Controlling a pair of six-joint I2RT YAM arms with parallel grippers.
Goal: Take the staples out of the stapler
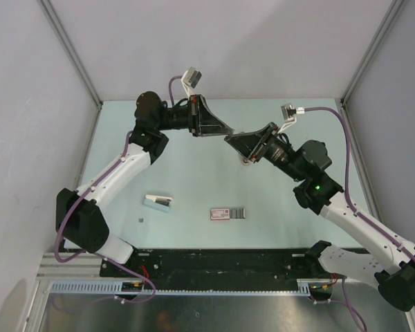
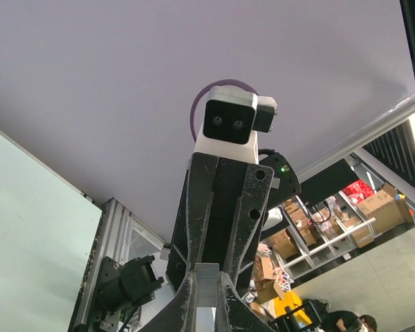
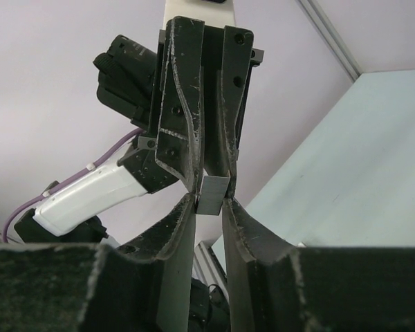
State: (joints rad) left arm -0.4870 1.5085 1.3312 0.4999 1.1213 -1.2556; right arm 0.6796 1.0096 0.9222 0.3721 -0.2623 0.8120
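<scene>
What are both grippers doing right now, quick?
Left gripper: closed on a small grey piece.
Right gripper: fingers either side of the same piece; grip cannot be told.

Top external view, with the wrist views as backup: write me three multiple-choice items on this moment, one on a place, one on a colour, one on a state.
1. The white-and-teal object lies:
A. on the table, left of the pink-and-white box
B. on the table, right of that box
C. lifted in the air

2. The indicator light on the right arm glows:
A. red
B. green
C. blue

3. The left claw is:
A. wide open and empty
B. shut on a small grey block
C. resting on the table

Answers:
1 A: the top view shows it on the table, left of the box.
2 B: a green dot shows on the arm.
3 B: both wrist views show its fingers pinching the block.
</scene>
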